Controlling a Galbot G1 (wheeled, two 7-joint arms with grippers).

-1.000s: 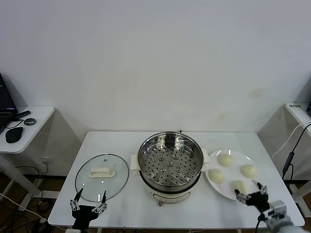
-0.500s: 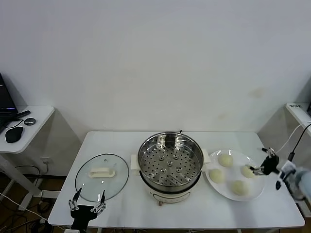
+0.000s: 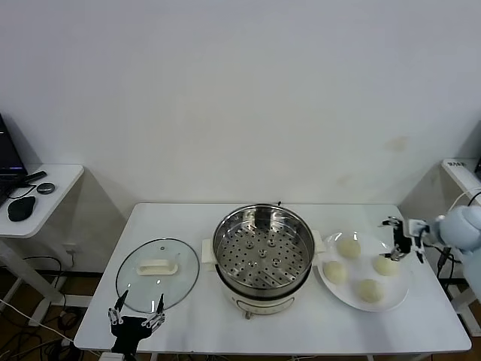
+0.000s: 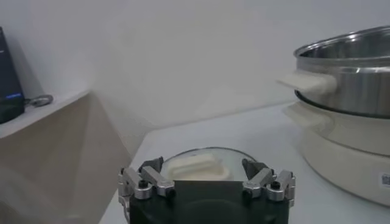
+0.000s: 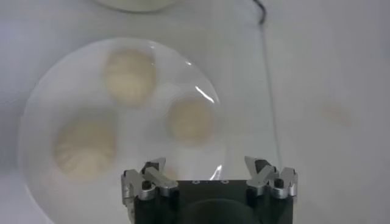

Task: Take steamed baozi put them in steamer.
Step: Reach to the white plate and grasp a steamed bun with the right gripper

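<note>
The steamer (image 3: 263, 252), a shiny steel pot with a perforated tray, stands mid-table with nothing in it. Four cream-white baozi lie on a white plate (image 3: 361, 261) to its right: one at the back (image 3: 348, 247), one nearest the steamer (image 3: 335, 272), one on the right (image 3: 385, 265), one at the front (image 3: 368, 289). My right gripper (image 3: 394, 239) is open and empty, hovering over the plate's back right edge, close to the right baozi. In the right wrist view (image 5: 210, 173) three baozi show below it, the nearest (image 5: 191, 120). My left gripper (image 3: 137, 320) is open and empty at the front left.
A round glass lid (image 3: 158, 272) with a white handle lies left of the steamer, just beyond my left gripper (image 4: 202, 170). A side table (image 3: 45, 197) with a mouse stands at far left. A cable hangs at the table's right edge.
My right gripper has moved from the table's front right corner back along the plate's right side, to its back right edge. The left arm has not moved.
</note>
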